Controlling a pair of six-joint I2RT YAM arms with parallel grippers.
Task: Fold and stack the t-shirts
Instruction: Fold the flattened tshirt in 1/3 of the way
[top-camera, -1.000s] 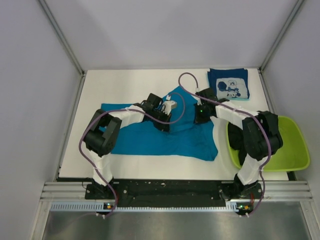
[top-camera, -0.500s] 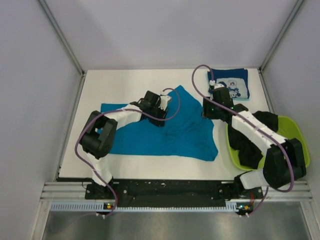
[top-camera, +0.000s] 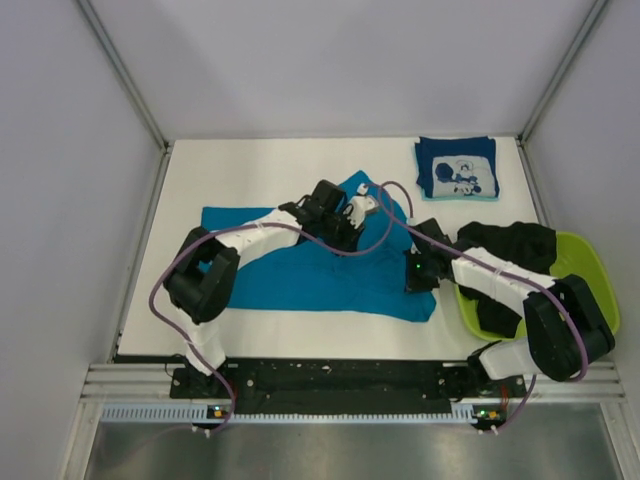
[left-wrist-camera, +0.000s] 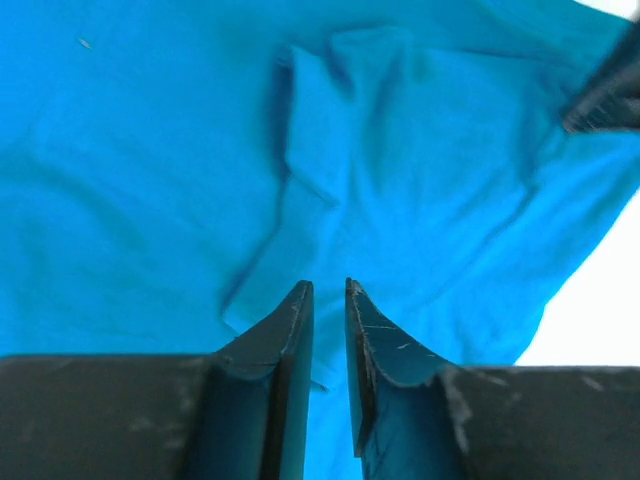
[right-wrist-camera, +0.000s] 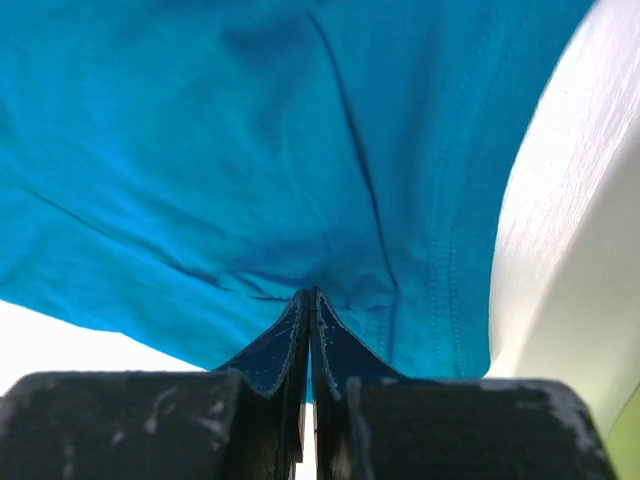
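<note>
A teal-blue t-shirt (top-camera: 280, 275) lies spread on the white table, with its far right part folded over. My left gripper (top-camera: 352, 214) hovers over that folded part; in the left wrist view its jaws (left-wrist-camera: 328, 285) stand a narrow gap apart above the teal cloth (left-wrist-camera: 150, 150), with nothing between them. At the shirt's right edge my right gripper (top-camera: 413, 282) is shut, and its tips (right-wrist-camera: 310, 292) are just above the teal cloth (right-wrist-camera: 200, 150) near the stitched hem. A folded navy t-shirt (top-camera: 457, 168) with white print lies at the far right. A black t-shirt (top-camera: 505, 245) hangs out of the basin.
A lime-green plastic basin (top-camera: 592, 300) sits at the right edge of the table, under my right arm. Grey walls with metal rails close in the table on the left, back and right. Purple cables loop over both arms.
My right gripper came back from beside the navy shirt to the teal shirt's near right edge and shut there. The left gripper moved right along the folded part and its jaws parted slightly.
</note>
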